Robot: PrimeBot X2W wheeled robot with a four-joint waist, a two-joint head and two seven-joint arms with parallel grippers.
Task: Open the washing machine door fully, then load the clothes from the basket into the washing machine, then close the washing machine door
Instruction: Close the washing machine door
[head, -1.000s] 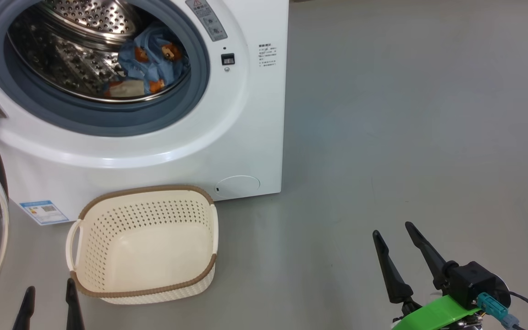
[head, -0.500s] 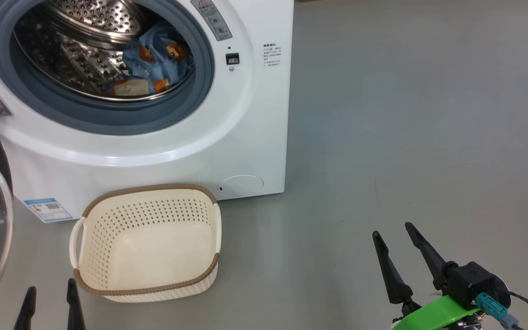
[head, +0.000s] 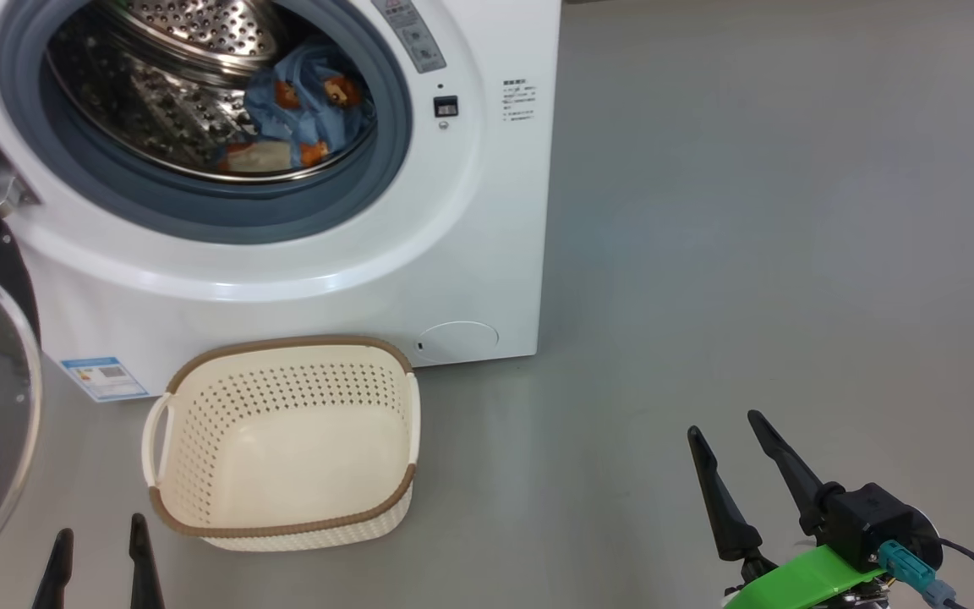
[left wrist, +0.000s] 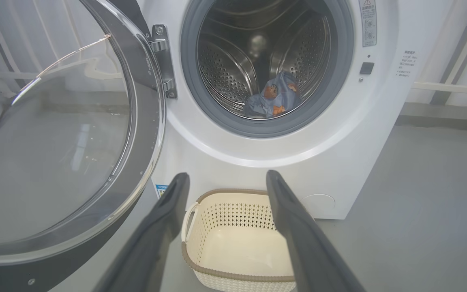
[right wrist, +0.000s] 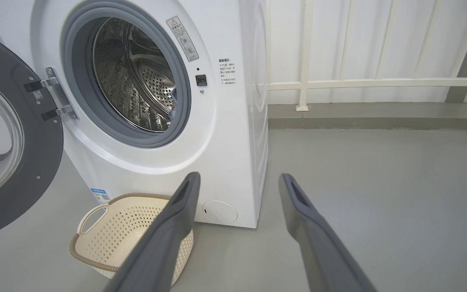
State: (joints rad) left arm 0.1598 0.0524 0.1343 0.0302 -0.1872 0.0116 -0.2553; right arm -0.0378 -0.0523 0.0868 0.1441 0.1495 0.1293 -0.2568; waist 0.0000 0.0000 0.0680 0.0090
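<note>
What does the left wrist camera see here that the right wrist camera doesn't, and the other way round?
Left wrist view: the left gripper, open, and a straight look into the drum, where the clothes lie with orange patches plain. Right wrist view: the right gripper, open, and the washing machine from an angle, its white side showing. Shared: the washing machine door swung open, the basket empty, the round white cap.

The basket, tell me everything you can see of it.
The basket is small, rectangular with rounded corners, cream plastic by its look, its walls perforated, its rim brown and woven-looking, with a cream loop handle at its side. It is empty and stands upright on the grey floor, just before the washing machine. Nothing else visibly touches it.
</note>
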